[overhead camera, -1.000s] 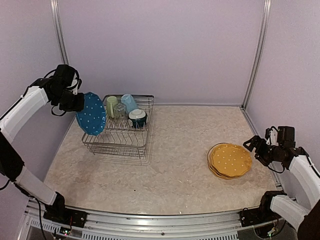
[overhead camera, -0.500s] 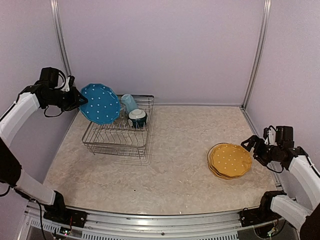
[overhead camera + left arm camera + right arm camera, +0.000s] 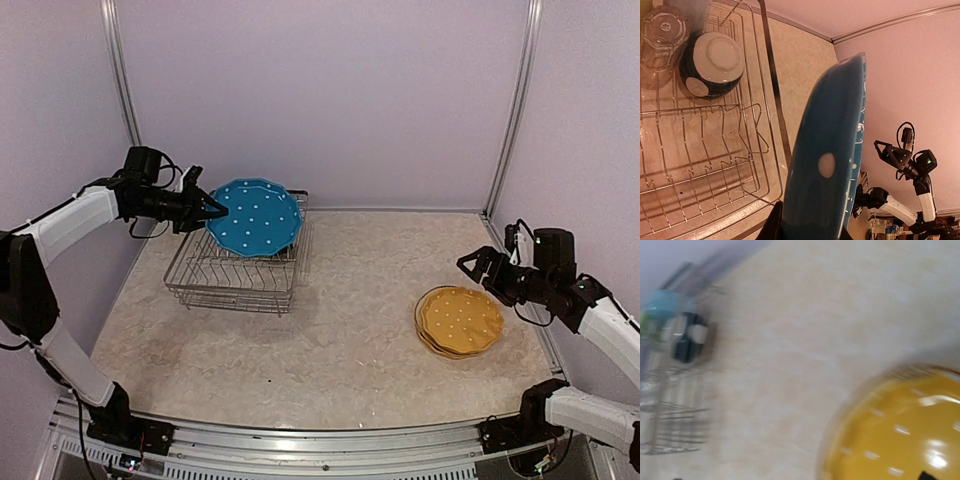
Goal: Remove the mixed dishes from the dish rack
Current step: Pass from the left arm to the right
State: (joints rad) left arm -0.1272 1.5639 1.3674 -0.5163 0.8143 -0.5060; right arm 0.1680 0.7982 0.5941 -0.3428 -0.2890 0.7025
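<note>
Hanging over the rack (image 3: 232,290), the blue plate (image 3: 254,216) is pinched by the left fingers (image 3: 203,207); the right fingers (image 3: 474,266) are spread wide. The yellow plate (image 3: 460,320) is unloaded right of the rack; bowl (image 3: 712,62) and glass (image 3: 660,35) are left inside.

No readable text, labels or numbers anywhere, right wrist view perhaps too blurred to tell
</note>
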